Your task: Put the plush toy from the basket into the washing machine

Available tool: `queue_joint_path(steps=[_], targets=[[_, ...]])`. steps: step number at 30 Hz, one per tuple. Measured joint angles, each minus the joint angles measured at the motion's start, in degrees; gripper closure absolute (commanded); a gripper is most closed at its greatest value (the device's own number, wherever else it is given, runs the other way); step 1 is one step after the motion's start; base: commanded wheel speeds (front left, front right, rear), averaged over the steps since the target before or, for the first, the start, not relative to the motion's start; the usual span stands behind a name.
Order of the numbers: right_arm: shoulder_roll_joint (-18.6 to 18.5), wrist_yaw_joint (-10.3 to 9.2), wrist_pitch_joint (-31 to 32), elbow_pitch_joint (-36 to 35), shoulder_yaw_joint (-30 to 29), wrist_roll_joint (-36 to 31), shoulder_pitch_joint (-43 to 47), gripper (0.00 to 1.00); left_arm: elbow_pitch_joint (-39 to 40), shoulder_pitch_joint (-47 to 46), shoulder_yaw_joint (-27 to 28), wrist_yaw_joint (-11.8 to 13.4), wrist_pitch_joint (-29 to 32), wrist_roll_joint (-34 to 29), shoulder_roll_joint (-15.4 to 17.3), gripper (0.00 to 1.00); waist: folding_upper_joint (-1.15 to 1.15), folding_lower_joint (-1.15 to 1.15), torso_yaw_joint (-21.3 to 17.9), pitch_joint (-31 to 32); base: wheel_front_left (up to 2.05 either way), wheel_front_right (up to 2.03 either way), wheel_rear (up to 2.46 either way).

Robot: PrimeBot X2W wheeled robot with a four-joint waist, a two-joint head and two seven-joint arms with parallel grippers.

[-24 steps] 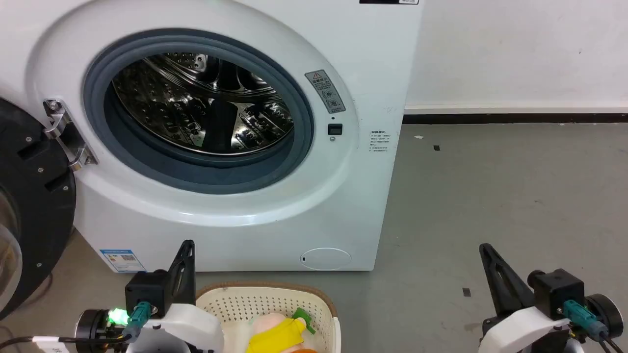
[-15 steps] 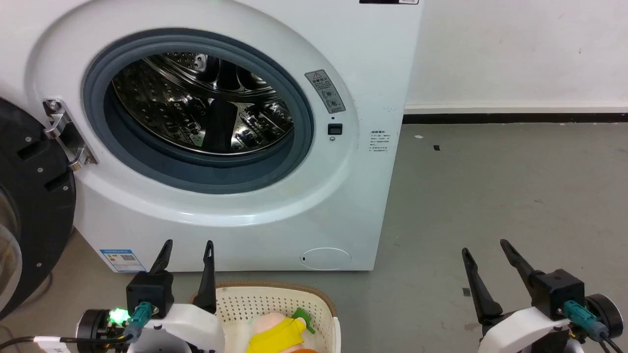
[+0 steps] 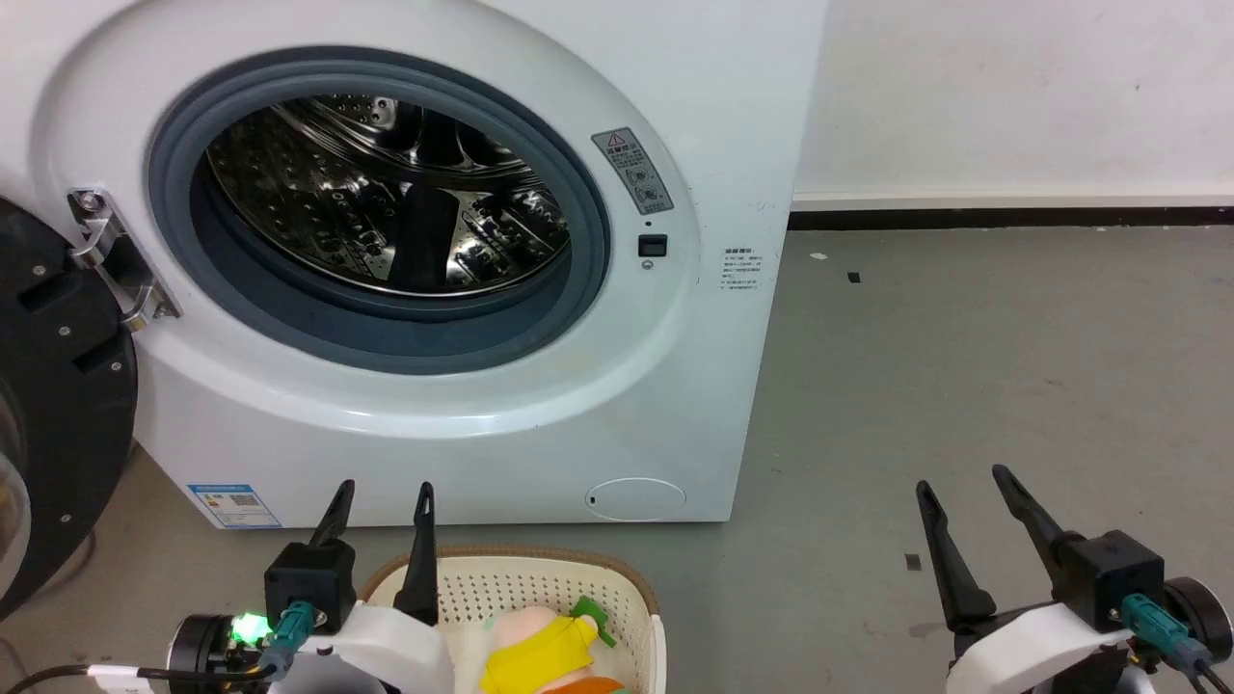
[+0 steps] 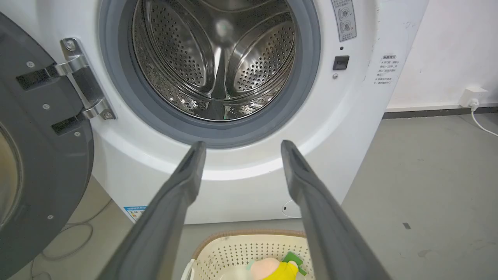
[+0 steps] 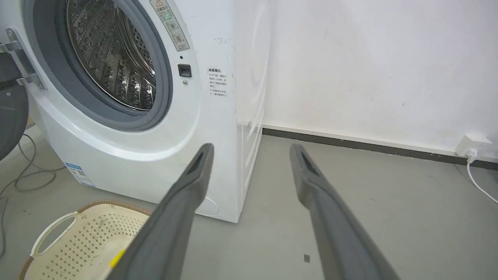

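The plush toy, with a pink head, yellow clothing and green trim, lies in the cream perforated basket at the bottom of the head view, on the floor before the washing machine. The round black door hangs open at the left, baring the steel drum. My left gripper is open and empty above the basket's left rim, its fingers pointing at the porthole. To the right, my right gripper is open and empty over the floor. The left wrist view shows the toy below the fingers.
Grey floor stretches to the right of the machine up to a white wall with a dark skirting. A loose cable lies on the floor left of the machine. A wall socket with a white cord sits at the far right.
Both grippers have gone from shut to open. The whole head picture has shifted a little, so the camera moved; basket, toy and machine stay put.
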State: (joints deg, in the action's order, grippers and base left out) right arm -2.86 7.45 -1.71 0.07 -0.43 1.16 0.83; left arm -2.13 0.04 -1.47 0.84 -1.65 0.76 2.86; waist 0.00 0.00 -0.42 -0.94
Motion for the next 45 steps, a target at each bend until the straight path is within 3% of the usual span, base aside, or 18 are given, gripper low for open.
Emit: queue_joint_path(steps=[29,45], targets=[[0.00,0.00,-3.53,-2.99,0.19,1.20,-1.55,0.00,-13.36,-6.04,-3.32,-0.80,-3.52,1.87,1.25,0.00,0.00,0.00,-2.64,-8.39,0.00,0.00,0.00],[0.00,0.00,-5.39,-5.13,0.45,2.12,-3.24,0.00,-27.54,-14.05,-6.10,-2.65,-4.32,2.42,2.32,0.00,0.00,0.01,-4.52,-15.99,0.00,0.00,0.00]])
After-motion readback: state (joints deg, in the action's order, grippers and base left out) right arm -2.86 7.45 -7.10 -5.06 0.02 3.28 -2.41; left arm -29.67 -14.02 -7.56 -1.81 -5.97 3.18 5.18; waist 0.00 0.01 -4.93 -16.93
